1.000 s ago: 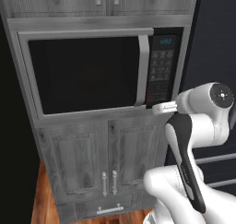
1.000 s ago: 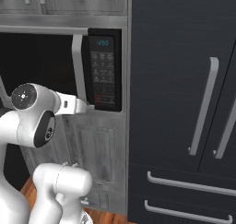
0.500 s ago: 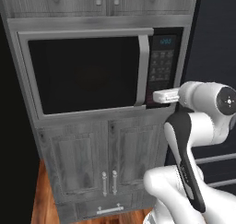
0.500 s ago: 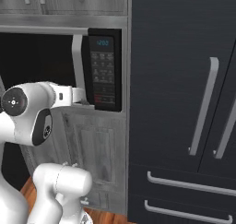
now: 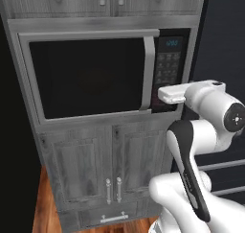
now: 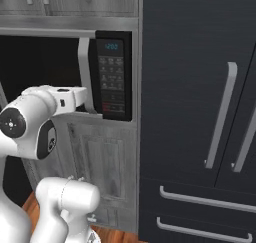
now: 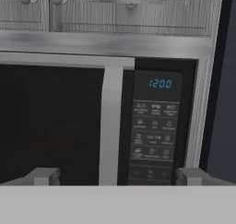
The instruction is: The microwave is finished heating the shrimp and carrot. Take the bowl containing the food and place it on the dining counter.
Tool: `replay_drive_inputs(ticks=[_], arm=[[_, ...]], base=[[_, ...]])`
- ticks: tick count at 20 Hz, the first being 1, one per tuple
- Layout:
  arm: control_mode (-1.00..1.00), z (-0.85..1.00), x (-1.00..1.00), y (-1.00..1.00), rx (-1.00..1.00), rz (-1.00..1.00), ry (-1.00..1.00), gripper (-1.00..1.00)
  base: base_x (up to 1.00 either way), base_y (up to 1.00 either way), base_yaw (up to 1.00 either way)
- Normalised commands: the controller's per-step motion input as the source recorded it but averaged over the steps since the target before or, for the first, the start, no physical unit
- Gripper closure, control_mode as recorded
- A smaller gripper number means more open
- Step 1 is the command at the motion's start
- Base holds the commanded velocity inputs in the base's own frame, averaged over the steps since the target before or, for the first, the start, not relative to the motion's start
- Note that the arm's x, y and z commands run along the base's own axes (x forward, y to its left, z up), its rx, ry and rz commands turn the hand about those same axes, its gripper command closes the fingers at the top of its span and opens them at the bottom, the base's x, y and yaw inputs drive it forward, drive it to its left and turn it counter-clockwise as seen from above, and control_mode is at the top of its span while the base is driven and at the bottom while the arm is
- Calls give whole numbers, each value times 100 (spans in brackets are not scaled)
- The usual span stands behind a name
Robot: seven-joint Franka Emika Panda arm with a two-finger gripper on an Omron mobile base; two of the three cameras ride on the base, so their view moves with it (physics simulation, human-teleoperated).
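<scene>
Over the last second my hand had swung from pointing down-left to level, aimed at the microwave (image 5: 100, 74) ahead of me. My gripper (image 7: 117, 177) stood wide apart, holding nothing, with the fingertips (image 7: 42, 176) straddling the door handle (image 7: 109, 126) and the keypad (image 7: 153, 135). The door was shut, and its black glass hid whatever sat inside. My hand view read the teal display (image 7: 160, 83) plainly; the right base view showed the dark fridge doors (image 6: 200, 112) beside me.
</scene>
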Motion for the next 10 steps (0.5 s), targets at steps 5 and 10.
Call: replay_drive_inputs(ticks=[5,10], arm=[[-100,3,18,0,0,0,-6,-100],[-100,0,54,5,0,0,0,-100]], base=[[0,0,0],[0,0,0]])
